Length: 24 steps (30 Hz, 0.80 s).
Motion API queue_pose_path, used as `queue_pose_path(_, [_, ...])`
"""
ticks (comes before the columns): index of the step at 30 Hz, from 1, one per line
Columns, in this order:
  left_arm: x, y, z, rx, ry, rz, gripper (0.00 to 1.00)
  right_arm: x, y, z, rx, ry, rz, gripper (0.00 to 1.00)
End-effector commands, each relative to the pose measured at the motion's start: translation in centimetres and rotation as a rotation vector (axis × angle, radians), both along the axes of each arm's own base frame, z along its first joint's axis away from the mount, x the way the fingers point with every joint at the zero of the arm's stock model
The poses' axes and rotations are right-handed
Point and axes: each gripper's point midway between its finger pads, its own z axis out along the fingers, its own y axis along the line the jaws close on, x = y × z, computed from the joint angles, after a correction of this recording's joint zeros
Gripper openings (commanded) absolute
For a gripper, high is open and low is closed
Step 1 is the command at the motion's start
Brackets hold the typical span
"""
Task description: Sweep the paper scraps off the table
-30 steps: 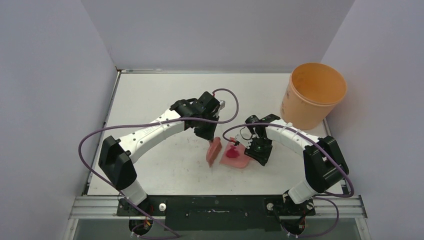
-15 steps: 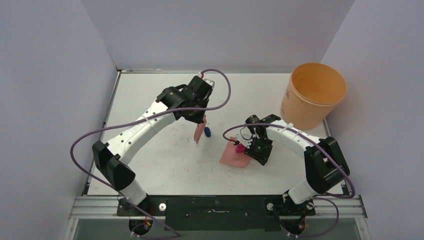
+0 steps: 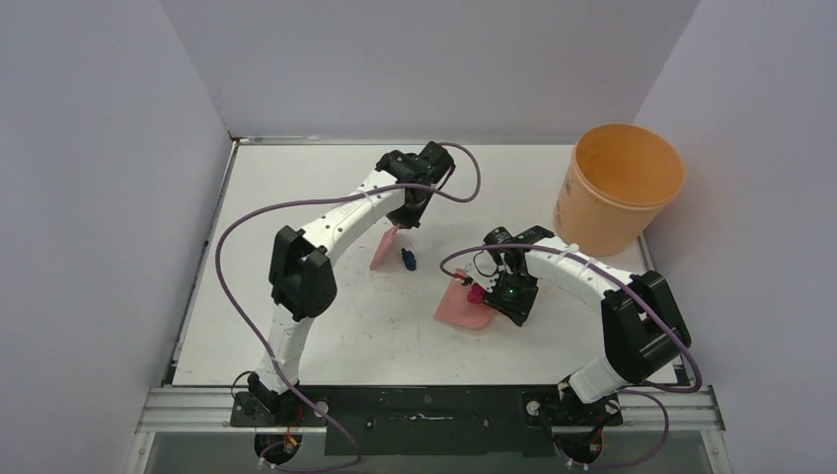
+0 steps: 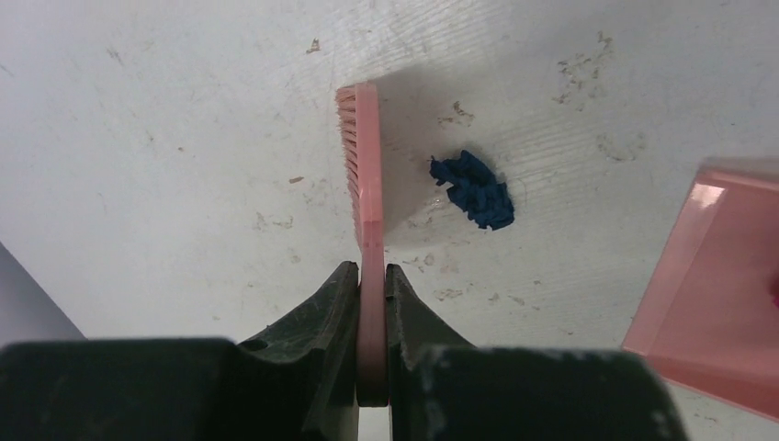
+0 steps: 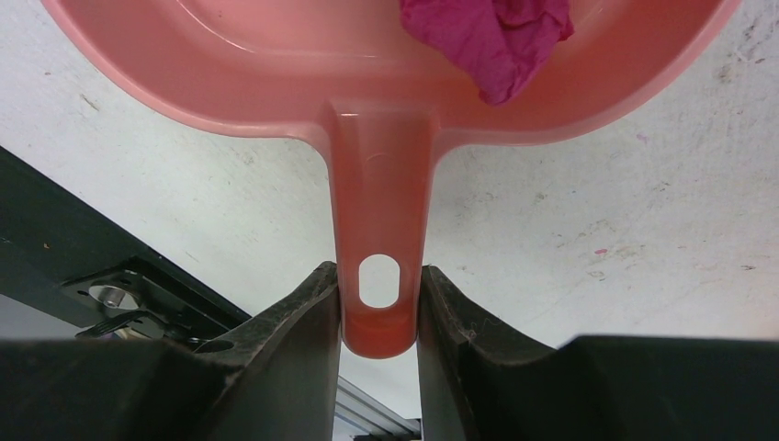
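**Gripping brush and dustpan, one blue scrap loose between them**

The table (image 3: 296, 197) is white with faint grey scuffs. Its metal-edged rim runs close along the left wall, and a broad bare strip lies on that side. The left gripper (image 4: 371, 276) reaches over the middle of the table, its jaws pressed onto the flat handle of the pink brush (image 4: 367, 175). The brush hangs edge-on, and whether its bristles touch the surface cannot be told.

Just right of the brush and apart from it lies a dark blue scrap (image 4: 473, 190), small and crumpled, on the bare tabletop. Further right is the pink dustpan (image 3: 456, 310), its open mouth turned leftward, with bare surface between it and the blue scrap. A magenta scrap (image 5: 487, 37), a creased wad, rests inside the pan. The right gripper (image 5: 378, 287) pinches the pan's handle at its hanging hole. An orange bucket (image 3: 620, 188) stands near the table's far right corner, close to the right wall.
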Motion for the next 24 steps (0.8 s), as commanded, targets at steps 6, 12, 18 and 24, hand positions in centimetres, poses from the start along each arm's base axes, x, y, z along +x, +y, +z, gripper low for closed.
queue_pose_path(6, [-3.6, -6.8, 3.2, -0.343, 0.098, -0.157, 0.0, 1.1, 0.1, 1.1, -0.01, -0.061, -0.019, 0.05])
queue_pose_path(12, [-7.5, -9.2, 6.7, -0.503, 0.091, -0.227, 0.0, 1.3, 0.2, 1.0, -0.009, -0.065, -0.026, 0.05])
queue_pose_path(18, [-9.8, -9.9, 11.1, -0.669, 0.083, -0.26, 0.0, 1.2, 0.4, 1.0, 0.005, -0.067, -0.036, 0.05])
queue_pose_path(24, [-7.1, -5.6, 12.7, -0.749, -0.046, -0.109, 0.0, 0.7, 0.5, 0.8, 0.026, -0.065, -0.039, 0.05])
